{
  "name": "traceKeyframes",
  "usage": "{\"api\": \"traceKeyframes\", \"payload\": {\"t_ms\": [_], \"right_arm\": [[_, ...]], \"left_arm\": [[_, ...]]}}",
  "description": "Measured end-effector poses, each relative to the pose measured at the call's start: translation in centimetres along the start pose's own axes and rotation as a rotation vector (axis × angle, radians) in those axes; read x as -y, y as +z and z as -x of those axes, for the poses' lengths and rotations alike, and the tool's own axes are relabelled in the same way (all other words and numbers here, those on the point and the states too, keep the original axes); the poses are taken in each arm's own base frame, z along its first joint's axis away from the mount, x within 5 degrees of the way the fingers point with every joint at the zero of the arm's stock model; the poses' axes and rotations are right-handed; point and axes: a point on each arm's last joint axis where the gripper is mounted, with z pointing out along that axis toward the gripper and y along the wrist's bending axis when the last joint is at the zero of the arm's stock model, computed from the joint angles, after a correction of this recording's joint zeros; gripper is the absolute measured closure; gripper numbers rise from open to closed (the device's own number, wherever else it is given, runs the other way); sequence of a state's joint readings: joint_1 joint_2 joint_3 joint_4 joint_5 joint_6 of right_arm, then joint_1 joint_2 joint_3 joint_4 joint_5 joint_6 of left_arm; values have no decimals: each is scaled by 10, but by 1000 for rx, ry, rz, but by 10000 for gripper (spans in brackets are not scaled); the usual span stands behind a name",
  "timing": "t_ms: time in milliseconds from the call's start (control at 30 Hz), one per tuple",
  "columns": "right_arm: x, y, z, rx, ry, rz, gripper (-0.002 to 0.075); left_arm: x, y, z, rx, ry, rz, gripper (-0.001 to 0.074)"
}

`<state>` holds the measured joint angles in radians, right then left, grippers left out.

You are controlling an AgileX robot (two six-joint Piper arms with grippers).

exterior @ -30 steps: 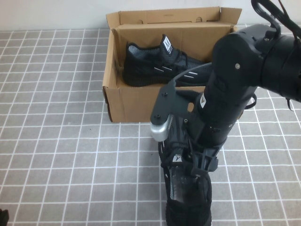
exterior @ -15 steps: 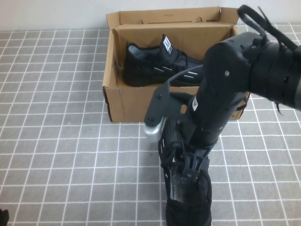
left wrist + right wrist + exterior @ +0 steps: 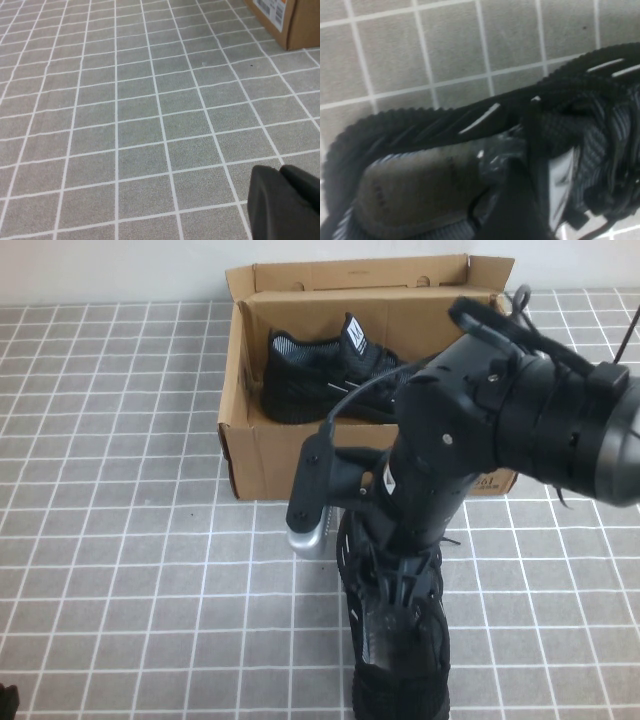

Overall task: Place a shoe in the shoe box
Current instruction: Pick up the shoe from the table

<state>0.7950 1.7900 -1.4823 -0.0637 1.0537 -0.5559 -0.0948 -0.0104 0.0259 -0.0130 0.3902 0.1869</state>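
Note:
The shoe point(image 3: 398, 655), a black knit sneaker, lies on the grey tiled mat in front of the shoe box, heel toward me. My right gripper point(image 3: 404, 588) is down in the shoe's opening by the white tongue label point(image 3: 561, 184); the right wrist view shows the insole point(image 3: 415, 190) and the dashed side point(image 3: 480, 117) close up. The brown cardboard shoe box point(image 3: 270, 455) stands open at the back, with the matching twin sneaker point(image 3: 320, 375) inside. My left gripper point(image 3: 283, 176) is shut and empty, low over the mat at the near left.
The box's lid flap point(image 3: 350, 275) stands up at the back. The right arm point(image 3: 500, 420) hides the box's right front part. A box corner with a label point(image 3: 292, 20) shows in the left wrist view. Bare tiled mat point(image 3: 120, 490) lies to the left.
My right arm has swung left and lowered over the shoe, its wrist camera housing moving left. The shoe, the box and the left arm have not moved.

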Motion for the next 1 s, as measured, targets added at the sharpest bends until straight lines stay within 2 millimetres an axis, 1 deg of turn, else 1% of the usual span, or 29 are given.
{"api": "traceKeyframes", "payload": {"t_ms": [133, 267, 367, 467, 533, 633, 733, 800, 833, 900, 1000], "right_arm": [[3, 8, 1, -5, -10, -16, 260], [7, 16, 0, -40, 17, -51, 260], [9, 16, -1, -52, 35, -72, 261], [8, 16, -1, -50, 44, -69, 290], [8, 17, 0, -47, 50, -59, 337], [7, 20, 0, -51, 57, -44, 426], [6, 21, 0, -58, 60, -34, 544], [5, 21, -2, -76, 62, -23, 648], [4, 20, -3, -86, 64, -16, 680], [3, 19, -4, -100, 67, -3, 715], [0, 7, -6, -89, 78, 10, 728]], "left_arm": [[0, 0, 0, 0, 0, 0, 736], [0, 0, 0, 0, 0, 0, 736], [0, 0, 0, 0, 0, 0, 736], [0, 0, 0, 0, 0, 0, 736], [0, 0, 0, 0, 0, 0, 736], [0, 0, 0, 0, 0, 0, 736], [0, 0, 0, 0, 0, 0, 736], [0, 0, 0, 0, 0, 0, 736], [0, 0, 0, 0, 0, 0, 736], [0, 0, 0, 0, 0, 0, 736], [0, 0, 0, 0, 0, 0, 736]]}}
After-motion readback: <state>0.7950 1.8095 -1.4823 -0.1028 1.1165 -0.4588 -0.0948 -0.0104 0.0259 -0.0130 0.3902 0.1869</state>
